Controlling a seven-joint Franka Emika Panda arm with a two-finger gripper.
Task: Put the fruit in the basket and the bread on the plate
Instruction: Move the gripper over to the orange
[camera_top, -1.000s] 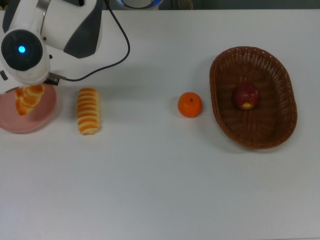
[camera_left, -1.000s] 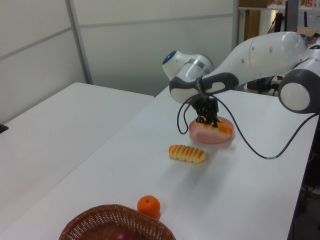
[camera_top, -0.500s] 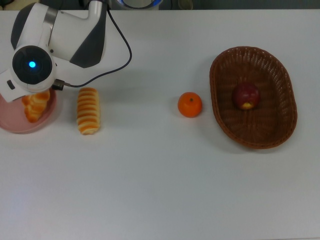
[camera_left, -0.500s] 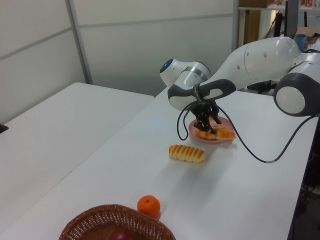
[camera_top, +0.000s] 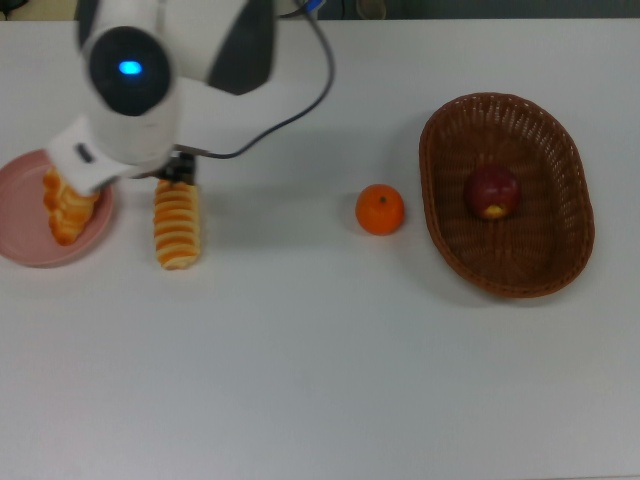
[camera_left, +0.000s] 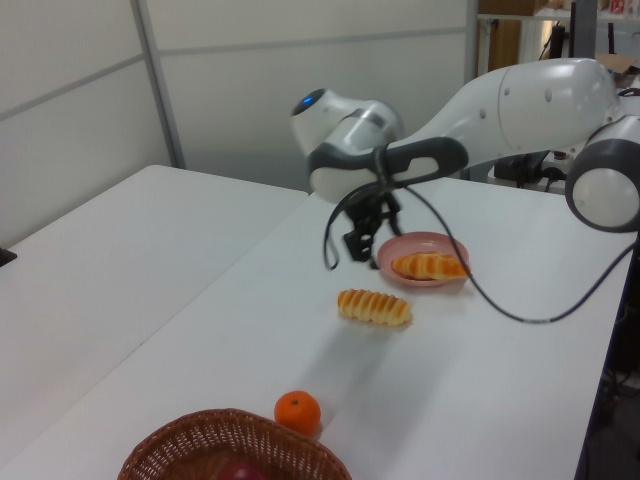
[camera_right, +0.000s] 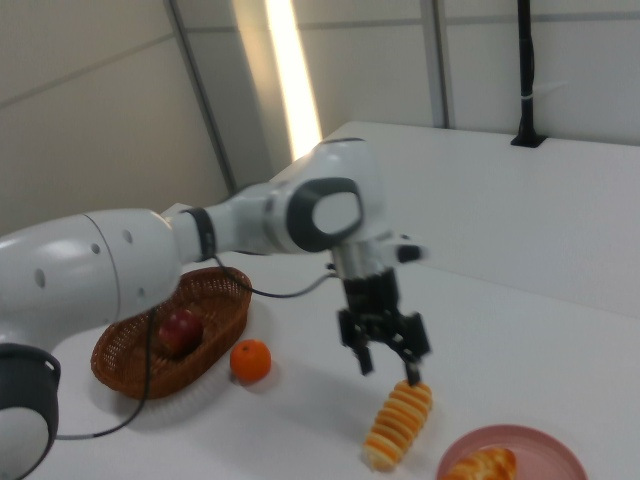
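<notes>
Top view — you look straight down on the tabletop (camera_top: 330, 380), plate (camera_top: 20, 245) at the top view's left, basket (camera_top: 507, 195) at its right. Left view — you stand low at the basket (camera_left: 190, 445) end, facing along the tabletop toward the plate (camera_left: 425, 258). Right view — you face back from the plate (camera_right: 540, 445) end, closer in. All three share the striped roll (camera_top: 176, 222).

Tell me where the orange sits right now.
In the top view the orange rests on the table just left of the basket, outside its rim, well right of the striped roll.
</notes>
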